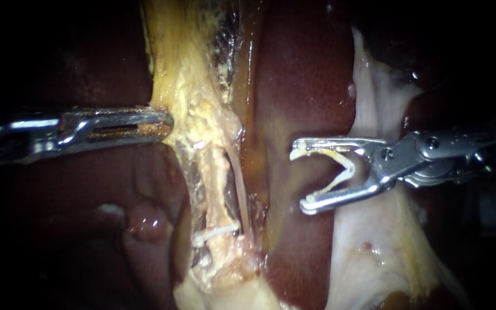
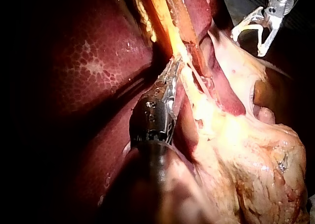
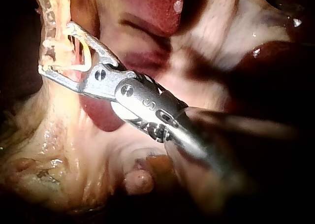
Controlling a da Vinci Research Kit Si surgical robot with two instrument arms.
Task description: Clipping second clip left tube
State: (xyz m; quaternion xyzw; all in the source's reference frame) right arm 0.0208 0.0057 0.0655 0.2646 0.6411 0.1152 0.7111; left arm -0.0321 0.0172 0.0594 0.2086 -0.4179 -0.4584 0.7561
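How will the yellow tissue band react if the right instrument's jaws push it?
Likely floppy: the yellow tissue band looks thin and ragged, held taut only by the left instrument. Probably slippery; it glistens wet. Possibly fragile: thin films show near the placed clip, so the right instrument, holding a loaded clip, should go gently.

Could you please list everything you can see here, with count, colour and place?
glossy dark red liver: one, dark red, background.
ragged yellow fatty tissue band: one, yellow, centre.
cream tube: one, cream, within the band's lower part.
closed white clip: one, white, across that tube.
pale tissue sheet: one, whitish, right of the liver.
open cream clip: one, cream, between the right instrument's jaws.
left instrument: one, silver, jaws shut on the band's edge.
right instrument: one, silver, holding the open clip, apart from the tube.
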